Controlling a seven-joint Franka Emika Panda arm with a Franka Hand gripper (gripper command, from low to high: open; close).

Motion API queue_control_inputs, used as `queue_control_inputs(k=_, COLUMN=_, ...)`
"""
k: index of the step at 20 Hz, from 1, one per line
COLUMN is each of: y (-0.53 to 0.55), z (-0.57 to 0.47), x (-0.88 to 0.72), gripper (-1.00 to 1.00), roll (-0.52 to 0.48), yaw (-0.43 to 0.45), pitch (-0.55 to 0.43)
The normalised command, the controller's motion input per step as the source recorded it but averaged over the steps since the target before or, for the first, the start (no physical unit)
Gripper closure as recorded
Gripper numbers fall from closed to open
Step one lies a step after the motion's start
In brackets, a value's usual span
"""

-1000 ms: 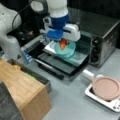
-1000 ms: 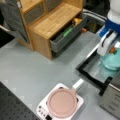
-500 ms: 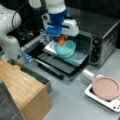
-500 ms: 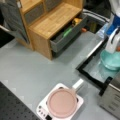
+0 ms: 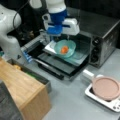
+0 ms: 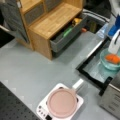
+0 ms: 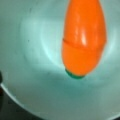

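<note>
A teal bowl (image 5: 71,45) rests on the pulled-out tray of the oven (image 5: 62,65), with an orange carrot (image 5: 64,49) inside it. My gripper (image 5: 61,38) hangs right above the bowl's far rim, its blue and white hand just over it. In a front view the bowl (image 6: 105,63) and carrot (image 6: 112,58) sit at the right edge, under the gripper (image 6: 114,47). The wrist view is filled by the carrot (image 7: 83,37) lying in the bowl (image 7: 30,55); no fingers show there.
The dark oven (image 5: 102,32) stands behind the tray with its door down. A pink pan (image 5: 106,87) sits on a white cooktop (image 6: 42,110). A wooden cabinet (image 6: 52,22) has an open drawer (image 6: 67,33) holding several items. The arm's white base (image 5: 10,37) stands at left.
The gripper has stayed over the bowl and shifted only slightly. The bowl is in the same place on the tray, and the carrot has gone from the gripper into it.
</note>
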Motion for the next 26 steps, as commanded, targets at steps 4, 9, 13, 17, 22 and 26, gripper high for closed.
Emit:
queue_control_inputs(k=4, y=0.02, z=-0.13, x=-0.13, gripper=-1.0, roll=0.158, yaw=-0.092, pitch=-0.093)
queue_control_inputs(k=9, y=0.02, z=-0.12, x=-0.11, gripper=-1.0, roll=0.167, yaw=-0.078, pitch=-0.084)
queue_control_inputs(k=13, y=-0.01, z=-0.09, x=-0.07, gripper=-1.0, roll=0.147, yaw=-0.023, pitch=-0.088)
queue_control_inputs(k=17, y=-0.1, z=-0.03, x=0.01, gripper=-1.0, roll=0.096, yaw=0.148, pitch=-0.094)
queue_control_inputs(k=22, y=-0.28, z=0.04, x=0.12, gripper=-1.0, roll=-0.006, yaw=0.29, pitch=-0.071)
queue_control_inputs(k=26, y=-0.44, z=0.12, x=0.23, gripper=-1.0, roll=-0.035, yaw=0.311, pitch=-0.058)
